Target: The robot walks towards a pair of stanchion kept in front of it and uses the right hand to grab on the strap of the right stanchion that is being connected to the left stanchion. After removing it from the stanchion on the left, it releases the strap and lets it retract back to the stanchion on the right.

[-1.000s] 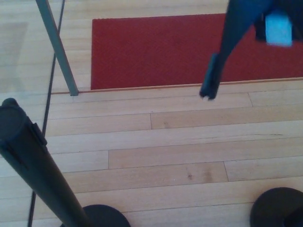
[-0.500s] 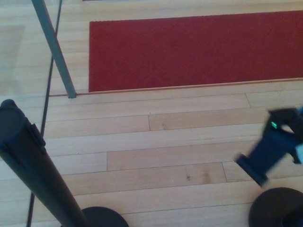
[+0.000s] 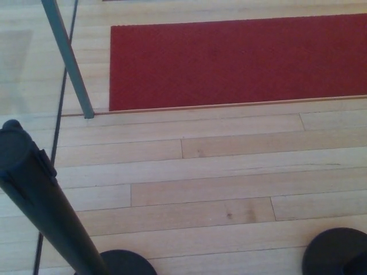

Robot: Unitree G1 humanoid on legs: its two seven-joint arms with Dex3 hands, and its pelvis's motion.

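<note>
Gone from the right side is the dark strap end and the robot's right hand that showed half a second ago; neither hand is in view now, so whether they are spread or closed cannot be told. From left: the left stanchion [image 3: 34, 195] stands bare, wooden floor [image 3: 218, 172] and red carpet [image 3: 235, 57] between, then the right stanchion's base [image 3: 335, 252]. Judged from this, the strap has retracted; nothing remains but keeping the arm clear.

Left stanchion [image 3: 40, 200] and right stanchion's base [image 3: 335, 252] flank bare floor [image 3: 200, 172].
</note>
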